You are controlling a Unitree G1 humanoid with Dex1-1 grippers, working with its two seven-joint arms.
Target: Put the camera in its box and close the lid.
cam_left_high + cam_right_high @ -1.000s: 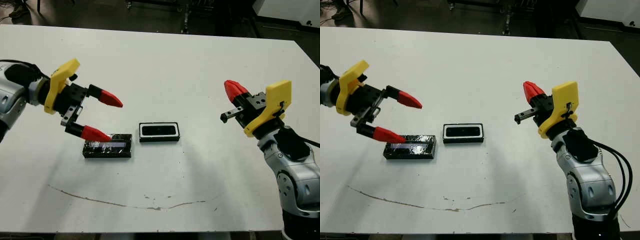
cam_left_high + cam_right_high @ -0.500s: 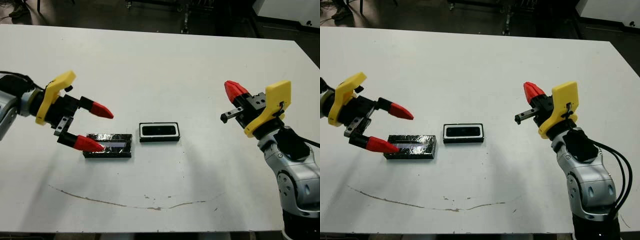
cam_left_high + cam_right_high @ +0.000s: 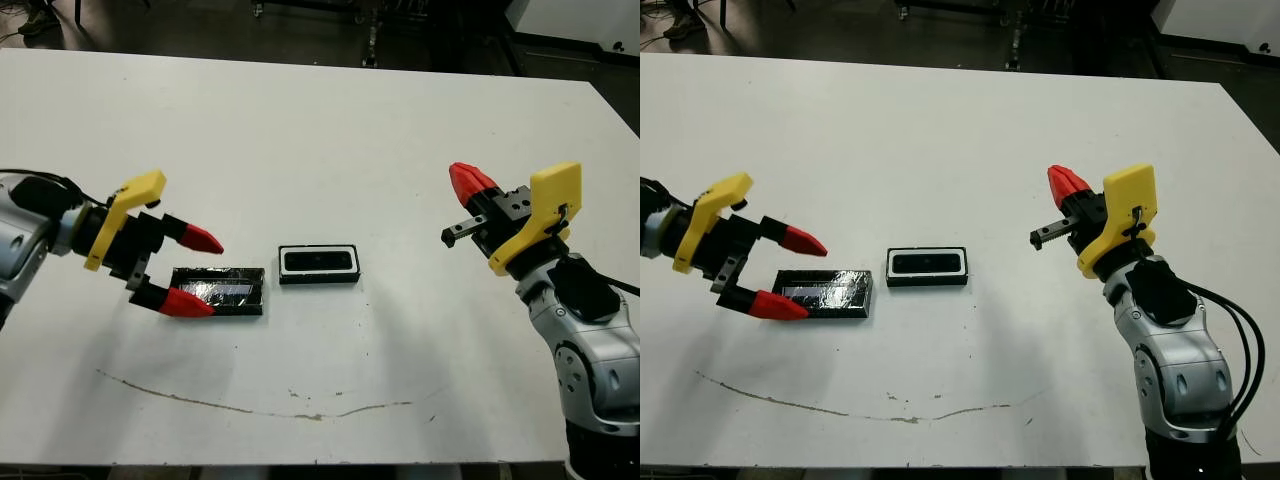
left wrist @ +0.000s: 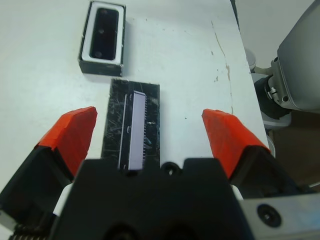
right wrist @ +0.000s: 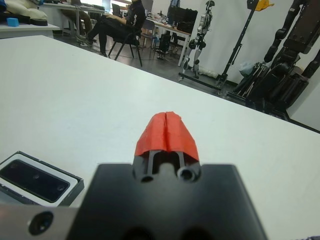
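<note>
Now I've dropped my left hand (image 3: 190, 270), spread wide, to the outer end of the lid (image 3: 218, 291) beside the box (image 3: 319, 264), camera (image 4: 106, 27) already inside; right hand (image 3: 466, 184) waits pressed together.

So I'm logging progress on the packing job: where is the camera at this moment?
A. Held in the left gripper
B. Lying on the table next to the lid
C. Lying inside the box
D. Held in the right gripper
C: the camera lies in the white-lined box, and neither gripper holds anything.
</note>
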